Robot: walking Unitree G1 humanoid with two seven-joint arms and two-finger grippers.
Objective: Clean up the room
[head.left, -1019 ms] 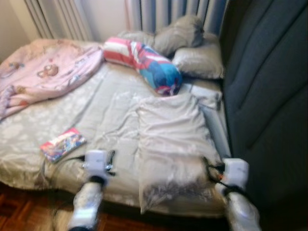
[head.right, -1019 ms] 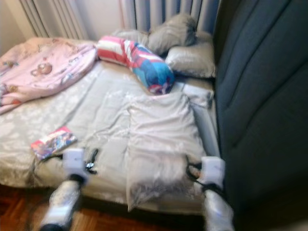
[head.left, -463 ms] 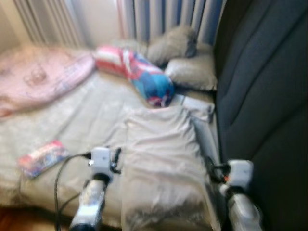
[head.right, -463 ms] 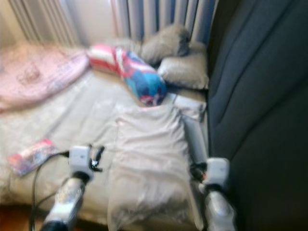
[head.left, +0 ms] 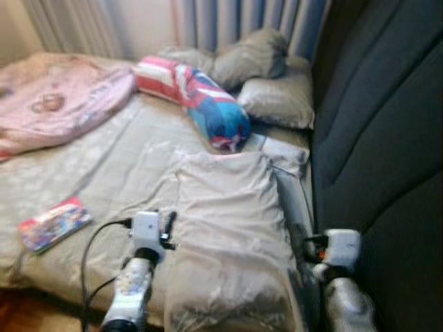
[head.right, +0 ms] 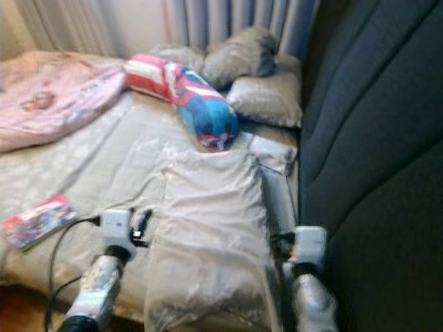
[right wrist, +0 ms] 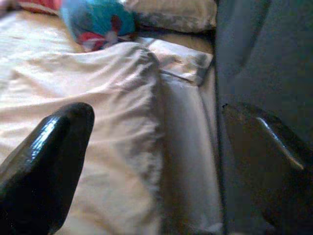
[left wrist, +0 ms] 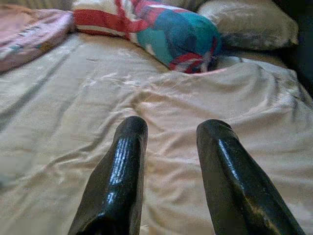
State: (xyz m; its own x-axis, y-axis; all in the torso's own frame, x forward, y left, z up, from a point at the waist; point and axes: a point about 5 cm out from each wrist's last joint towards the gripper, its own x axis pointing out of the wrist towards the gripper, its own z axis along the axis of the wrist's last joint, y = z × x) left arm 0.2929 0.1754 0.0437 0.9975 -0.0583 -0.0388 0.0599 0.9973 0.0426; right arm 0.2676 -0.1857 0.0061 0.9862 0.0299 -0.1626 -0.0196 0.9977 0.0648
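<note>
Parted end effector (left wrist: 171, 134) over grey pillow (left wrist: 225, 112)

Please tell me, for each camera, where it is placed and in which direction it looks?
Eye views: on the head, looking down at the bed; both silver arms show.
Left wrist view: along the left hand over the flat pillow.
Right wrist view: along the right hand, between pillow and dark headboard.
All share the pillow and the striped bolster.

Two silver, crinkly-wrapped arms end in white boxy wrists; a black cable (head.left: 88, 256) loops off the left arm (head.left: 131, 290), and glossy black rounded fingers (left wrist: 120, 181) taper forward
</note>
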